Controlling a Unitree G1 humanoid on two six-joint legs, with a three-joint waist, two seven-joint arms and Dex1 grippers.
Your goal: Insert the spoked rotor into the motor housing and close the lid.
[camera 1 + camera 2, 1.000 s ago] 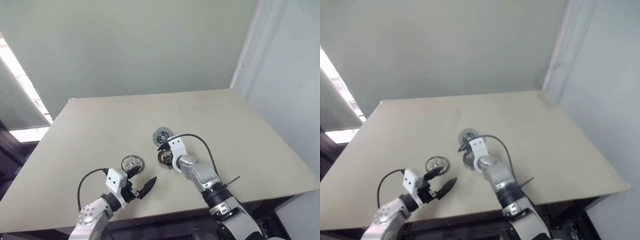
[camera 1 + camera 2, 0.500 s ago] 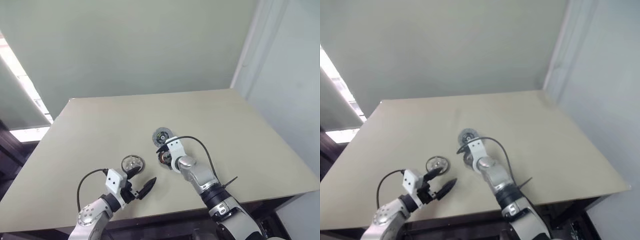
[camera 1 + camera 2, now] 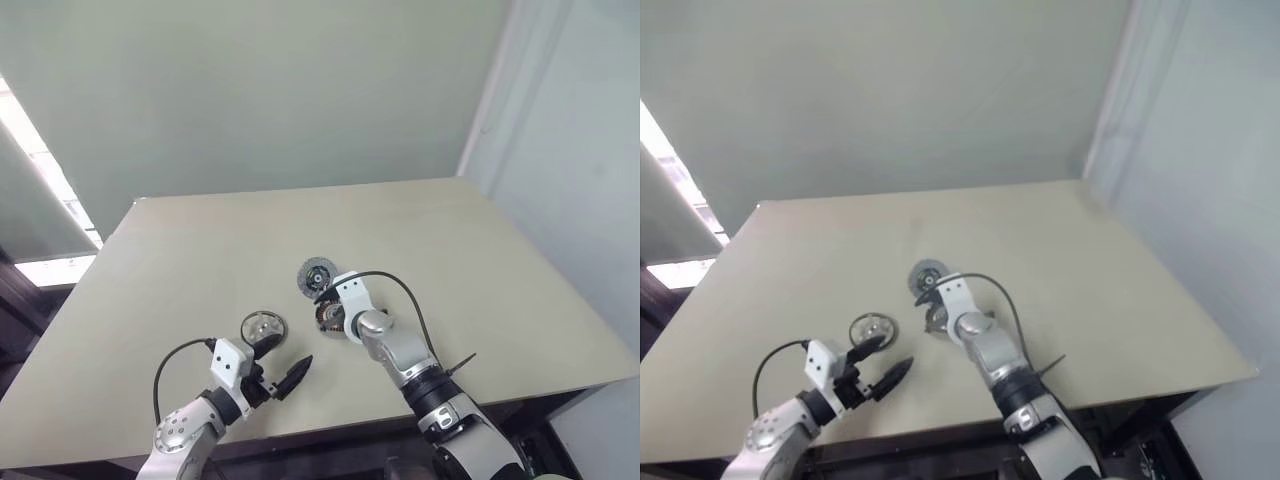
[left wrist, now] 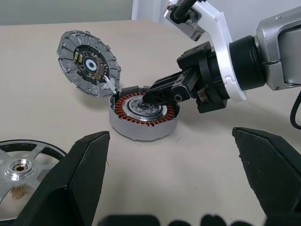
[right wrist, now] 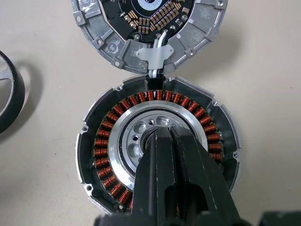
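Note:
The motor housing (image 5: 101, 141), a silver ring with copper windings, sits on the table near the middle. My right gripper (image 5: 164, 133) is shut, and its fingertips are pressed together at the housing's dark centre (image 4: 150, 96). The lid (image 3: 318, 273) rests just beyond the housing with its circuit face showing, joined to it by short white wires (image 5: 157, 40). The spoked rotor (image 3: 263, 326) lies to the left with its pale spokes up. My left gripper (image 3: 285, 358) hovers open just in front of the rotor, holding nothing.
The tan table (image 3: 200, 250) spreads wide around the three parts. Its front edge runs close under both arms. A black cable (image 3: 400, 290) loops over my right wrist.
My right gripper's fingers have closed together over the housing's centre. The left arm has kept still. The whole view has shifted slightly.

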